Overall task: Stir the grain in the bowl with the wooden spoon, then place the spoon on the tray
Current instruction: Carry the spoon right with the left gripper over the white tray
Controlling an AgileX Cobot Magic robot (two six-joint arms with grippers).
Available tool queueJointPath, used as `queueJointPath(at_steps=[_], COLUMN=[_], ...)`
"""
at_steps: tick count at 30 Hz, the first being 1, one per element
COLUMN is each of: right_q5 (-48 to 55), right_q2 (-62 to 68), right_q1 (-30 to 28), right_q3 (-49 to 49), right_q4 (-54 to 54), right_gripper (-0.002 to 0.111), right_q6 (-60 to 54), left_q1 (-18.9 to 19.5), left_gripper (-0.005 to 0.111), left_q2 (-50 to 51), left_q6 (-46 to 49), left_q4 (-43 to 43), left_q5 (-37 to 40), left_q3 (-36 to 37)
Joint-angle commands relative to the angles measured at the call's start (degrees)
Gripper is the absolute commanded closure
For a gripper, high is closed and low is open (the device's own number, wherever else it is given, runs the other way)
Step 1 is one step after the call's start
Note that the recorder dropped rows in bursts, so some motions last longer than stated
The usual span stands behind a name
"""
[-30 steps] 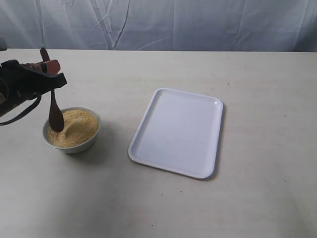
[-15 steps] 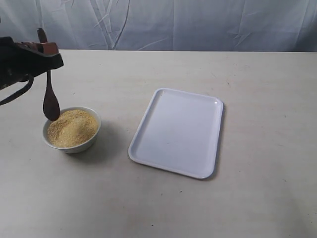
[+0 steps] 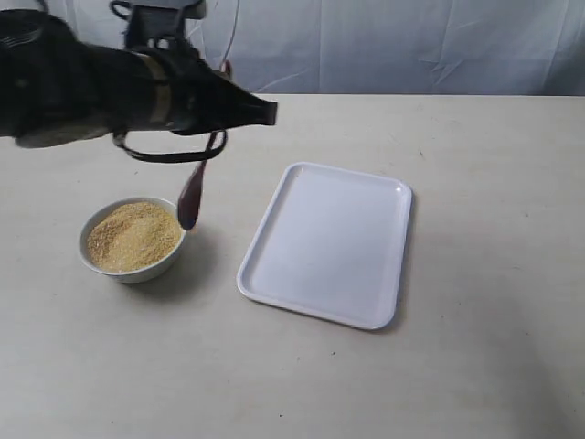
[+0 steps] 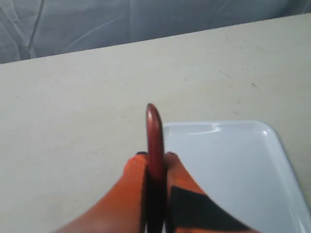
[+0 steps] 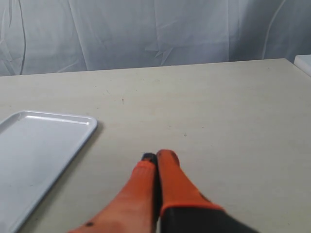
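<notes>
Left tool (image 4: 155, 158) clenched on the wooden spoon (image 3: 191, 198), oval end hanging by the right rim of the bowl (image 3: 137, 272), clear of the grain (image 3: 132, 236). Tray (image 3: 329, 242) lies to the right on the tabletop (image 3: 475, 183). Right tool (image 5: 156, 158) pressed closed, grasping nothing.

Glossy wooden spoon (image 3: 189, 203), smooth tray (image 3: 329, 242)

Left of tray (image 3: 326, 242): bowl (image 3: 139, 271) holding grain (image 3: 133, 235); wooden spoon (image 3: 190, 203) hangs between, over bowl's tray-side rim.
</notes>
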Motion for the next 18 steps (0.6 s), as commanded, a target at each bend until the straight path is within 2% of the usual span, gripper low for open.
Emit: queueJointPath(at_steps=[1, 2, 3, 4, 5, 7, 9, 18], right_q5=[-0.65, -0.65, -0.65, -0.65, -0.65, -0.65, -0.65, -0.65], right_q2=[-0.38, -0.38, -0.38, -0.38, -0.38, -0.38, -0.38, -0.38], right_q1=[-0.27, -0.27, -0.27, -0.27, -0.27, -0.27, -0.27, -0.27], right_q3=[0.14, 0.14, 0.14, 0.14, 0.14, 0.14, 0.14, 0.14], right_q4=[0.01, 0.01, 0.01, 0.01, 0.01, 0.01, 0.01, 0.01], right_gripper=[0.108, 0.108, 0.108, 0.108, 0.108, 0.108, 0.108, 0.108], right_q6=[0.0, 0.0, 0.0, 0.0, 0.0, 0.0, 0.0, 0.0], left_q1=[-4.11, -4.11, -4.11, -4.11, -4.11, -4.11, -4.11, -4.0], left_gripper=[0.107, 0.107, 0.107, 0.107, 0.107, 0.107, 0.107, 0.107], left_q2=[10.26, 13.88, 15.76, 18.74, 21.07, 23.88, 25.54, 27.52], left_q6=[20.79, 33.08, 38.53, 45.73, 48.51, 48.27, 48.16, 48.3], left_q4=[-25.26, -39.53, -46.42, -57.04, -62.88, -65.85, -64.72, -63.71], left_q5=[5.02, 5.61, 5.74, 5.74, 5.14, 1.3, 0.66, 1.82], left_q3=[-11.93, -15.36, -16.84, -18.78, -19.48, -19.48, -19.48, -20.08])
